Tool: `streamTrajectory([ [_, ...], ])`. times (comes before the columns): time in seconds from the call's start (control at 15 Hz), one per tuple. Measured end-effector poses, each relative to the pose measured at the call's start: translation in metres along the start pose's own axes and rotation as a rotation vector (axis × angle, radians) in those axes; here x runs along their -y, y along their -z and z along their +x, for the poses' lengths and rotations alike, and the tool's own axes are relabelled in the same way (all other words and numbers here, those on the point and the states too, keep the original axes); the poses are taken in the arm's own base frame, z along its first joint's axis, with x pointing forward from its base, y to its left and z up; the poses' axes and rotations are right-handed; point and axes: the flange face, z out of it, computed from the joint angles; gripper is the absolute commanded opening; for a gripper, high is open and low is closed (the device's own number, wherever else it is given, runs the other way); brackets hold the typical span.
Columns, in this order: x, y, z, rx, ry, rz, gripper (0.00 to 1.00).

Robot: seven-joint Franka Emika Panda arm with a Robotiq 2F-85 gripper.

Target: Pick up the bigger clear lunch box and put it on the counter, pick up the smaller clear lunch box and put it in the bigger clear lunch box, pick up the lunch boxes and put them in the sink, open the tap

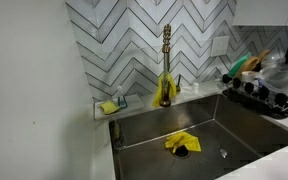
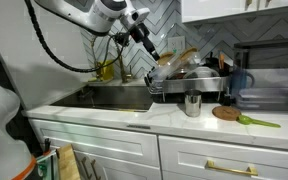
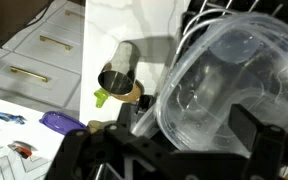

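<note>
- In an exterior view the hand (image 2: 150, 47) hangs over the dish rack (image 2: 184, 82), small and dark, but we can make out its fingers. The view of the sink (image 1: 234, 125) takes in only a bit of the hand, at the right edge.
- In the wrist view the hand (image 3: 194, 130) has its fingers spread. The clear lunch box (image 3: 229, 85) lies between them and spans their width, but they merely flank it.
- The lunch box is cut off at the right edge. Glare on its walls blurs its outline, so we cannot tell what it rests on among the pale wires of the rack (image 3: 199, 15).
- We cannot judge whether this is the bigger or the smaller box.
- Small coloured marks (image 3: 59, 122) at lower left are too blurred to read.
- The tap (image 1: 166, 60) stands upright behind the basin, and a yellow cloth (image 1: 181, 143) lies by the drain.
- On the counter (image 2: 104, 112) a steel cup (image 2: 192, 104) stands just beside the rack, near the front edge. Bare worktop shows between it and the sink (image 2: 119, 97).
</note>
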Motion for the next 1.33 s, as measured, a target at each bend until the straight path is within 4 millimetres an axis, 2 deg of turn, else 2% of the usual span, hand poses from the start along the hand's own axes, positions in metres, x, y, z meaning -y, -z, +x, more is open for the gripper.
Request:
streamTrajectory([
  [0.4, -0.005, -0.035, 0.001, 0.09, -0.045, -0.01, 1.0],
  [0.47, -0.005, -0.039, 0.001, 0.111, -0.058, -0.003, 0.93],
  [0.6, -0.003, -0.043, -0.001, 0.152, -0.086, 0.016, 0.66],
  [1.07, 0.001, -0.049, -0.004, 0.231, -0.148, 0.069, 0.11],
  [1.2, 0.003, -0.048, -0.003, 0.241, -0.165, 0.092, 0.01],
  [1.33, 0.003, -0.047, 0.0, 0.239, -0.187, 0.12, 0.02],
])
